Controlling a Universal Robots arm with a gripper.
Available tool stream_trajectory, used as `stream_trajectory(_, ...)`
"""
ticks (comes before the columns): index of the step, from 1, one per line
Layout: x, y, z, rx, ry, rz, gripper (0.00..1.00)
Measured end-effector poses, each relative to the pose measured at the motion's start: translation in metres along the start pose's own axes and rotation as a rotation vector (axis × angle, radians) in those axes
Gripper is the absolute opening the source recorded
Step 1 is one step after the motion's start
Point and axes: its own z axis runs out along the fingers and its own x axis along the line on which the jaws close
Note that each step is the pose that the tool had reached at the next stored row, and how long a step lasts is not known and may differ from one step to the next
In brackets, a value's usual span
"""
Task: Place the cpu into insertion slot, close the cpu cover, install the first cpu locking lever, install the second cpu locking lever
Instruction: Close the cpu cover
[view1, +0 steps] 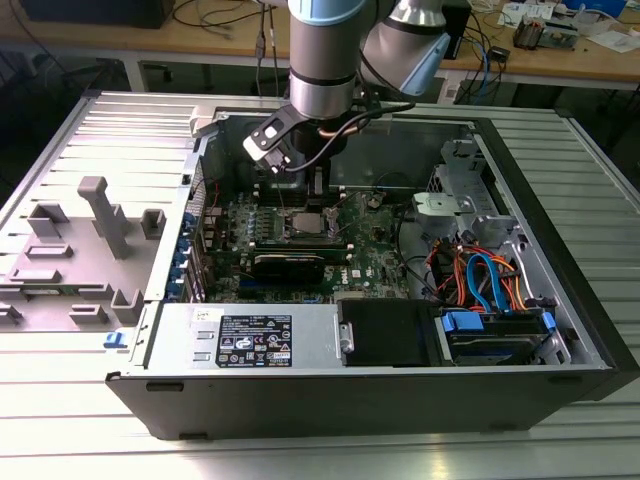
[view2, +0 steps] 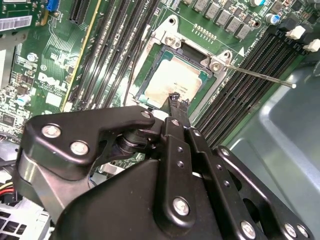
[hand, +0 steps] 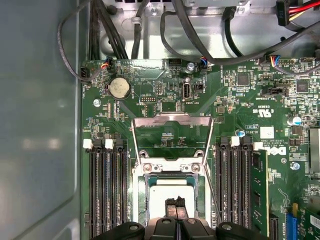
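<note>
In the exterior view, one open computer case (view1: 380, 400) is seen lying on a ribbed metal table (view1: 60, 440). At the lower middle of the frame, closest to the camera, one silver power supply (view1: 260, 340) is placed inside the case, and one bundle of orange and blue cables (view1: 480, 280) is found toward the exterior view's right. Behind them one green motherboard (view1: 380, 245) is laid flat. One arm (view1: 322, 60) is lowered onto it from the upper middle of the frame. Farther back, along the top of the frame, a wooden workbench (view1: 200, 40) is seen.

In the first wrist view, the one gripper (hand: 176, 204) is shown with its two fingers pressed together and nothing held between them. The tips are placed over the lid of the one cpu (hand: 160, 200); if they touch it cannot be told. The cpu is already seated in the insertion slot (hand: 145, 195). Just beyond the slot, two screws (hand: 147, 168) are seen on its metal bar. The cpu cover (hand: 172, 120) is swung open away from the slot, and green board is seen through its window. Farther on, one round coin battery (hand: 120, 88) is mounted.

In the second wrist view, one thin locking lever (view2: 260, 76) is seen reaching out from a slot corner across the long black memory slots (view2: 235, 95).
</note>
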Motion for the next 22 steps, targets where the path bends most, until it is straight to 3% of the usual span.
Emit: stream_trajectory(22,0.0001,0.0058,-0.0042,0.0001,-0.0012,0.000,0.11)
